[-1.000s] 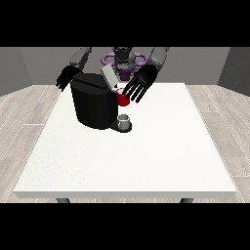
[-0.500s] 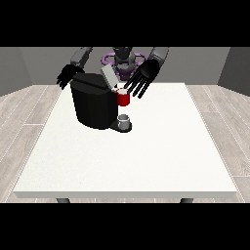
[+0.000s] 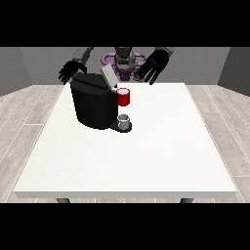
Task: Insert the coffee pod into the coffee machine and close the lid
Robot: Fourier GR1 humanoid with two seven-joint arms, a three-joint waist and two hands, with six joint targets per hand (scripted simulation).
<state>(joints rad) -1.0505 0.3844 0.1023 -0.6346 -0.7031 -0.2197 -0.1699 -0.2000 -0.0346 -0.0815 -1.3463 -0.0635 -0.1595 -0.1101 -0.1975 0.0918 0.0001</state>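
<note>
- Your coffee machine (image 3: 95, 105) stood at about ten o'clock on the white worktop (image 3: 146, 156), a black block with its grey lid (image 3: 108, 76) tilted up and open at its top.
- You had a red thing at the machine (image 3: 123, 96) on its three o'clock side, just below the lid.
- A grey thing (image 3: 124, 120) sat on the machine's base, right under the red one; you could not tell whether it was the pod.
- The hand at the view's right (image 3: 152, 67) hung above the worktop's far edge at about one o'clock from the machine, fingers spread apart and straight, holding nothing.
- The hand at the view's left (image 3: 71, 72) hovered at the machine's eleven o'clock corner, just above its top, fingers hanging relaxed and apart, closed on nothing.
</note>
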